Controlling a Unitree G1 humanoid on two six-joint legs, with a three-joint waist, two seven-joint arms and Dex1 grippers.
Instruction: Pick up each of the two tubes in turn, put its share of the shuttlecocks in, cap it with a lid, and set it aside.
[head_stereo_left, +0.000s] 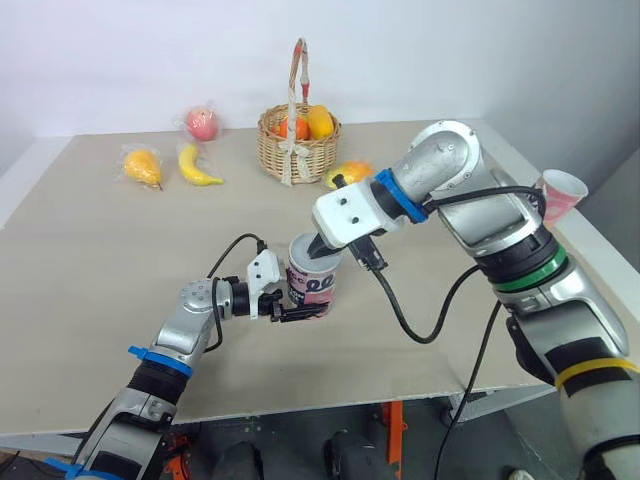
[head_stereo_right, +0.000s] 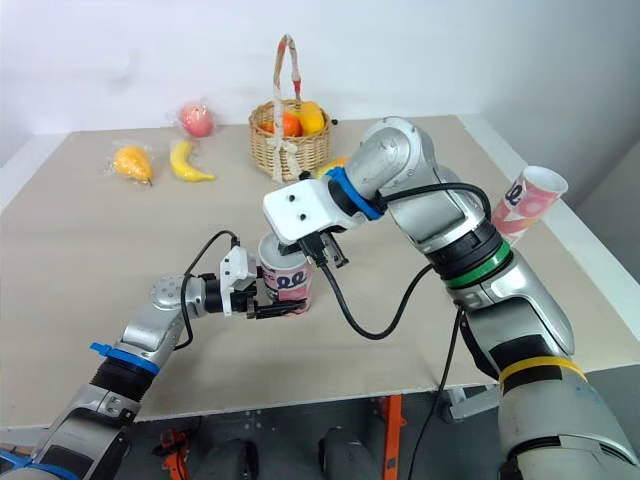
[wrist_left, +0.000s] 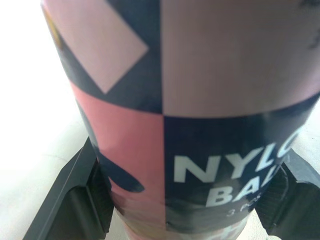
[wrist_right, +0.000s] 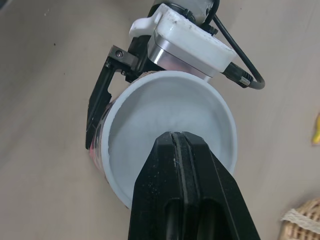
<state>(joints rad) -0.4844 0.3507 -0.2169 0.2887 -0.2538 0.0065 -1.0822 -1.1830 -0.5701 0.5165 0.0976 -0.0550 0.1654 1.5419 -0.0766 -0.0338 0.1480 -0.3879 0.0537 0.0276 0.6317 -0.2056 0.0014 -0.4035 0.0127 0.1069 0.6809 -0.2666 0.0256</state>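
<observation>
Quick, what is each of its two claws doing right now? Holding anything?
Left gripper: closed on the tube.
Right gripper: closed, tips on the tube's white lid, nothing seen between them.

The silver left arm (head_stereo_left: 183, 325) and right arm (head_stereo_left: 470, 215) have blue rings (head_stereo_left: 398, 196) and black cables (head_stereo_left: 400, 312); the right one also has green (head_stereo_left: 522, 274) and yellow bands (head_stereo_left: 596, 370).

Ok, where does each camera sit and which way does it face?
Left and right eye views: on the head, facing forward and down over the table; both arms show.
Left wrist view: faces the tube side-on between its own fingers.
Right wrist view: looks down onto the tube's white lid past the shut right end effector.
Shared: the tube in the left end effector.
</observation>
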